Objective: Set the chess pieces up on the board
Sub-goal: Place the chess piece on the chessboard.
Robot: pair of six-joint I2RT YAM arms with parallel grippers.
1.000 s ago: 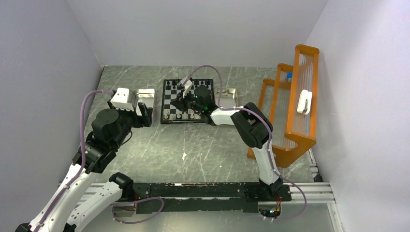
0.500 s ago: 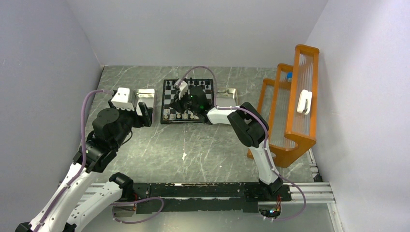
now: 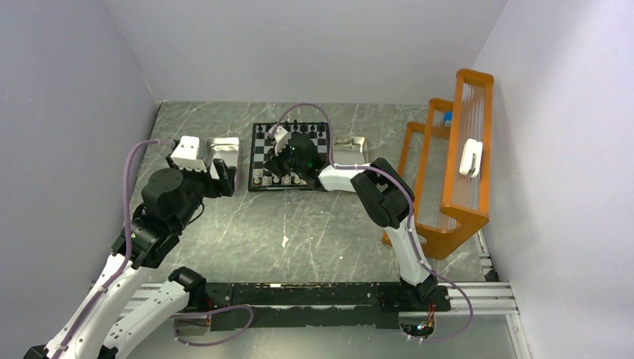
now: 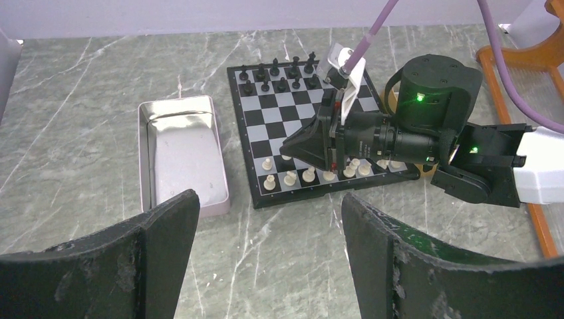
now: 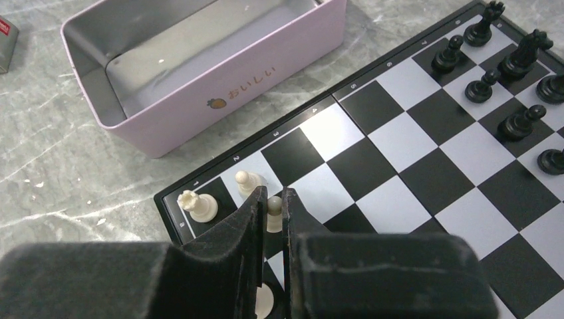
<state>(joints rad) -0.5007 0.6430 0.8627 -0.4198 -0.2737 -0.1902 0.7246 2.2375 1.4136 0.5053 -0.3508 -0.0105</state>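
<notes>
This is a robot lab cell: plain white walls box in a grey marbled table, with the left arm and right arm bolted to a metal rail.

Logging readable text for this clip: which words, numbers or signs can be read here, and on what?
"おいしい", with a small strawberry sign: side of the pink tin.
"5", "4", "3", "2": tiny numbers on the frame of the board.
Red label on a grey object at the right wrist view's left edge: cut off, unreadable.
Nothing readable elsewhere.
</notes>
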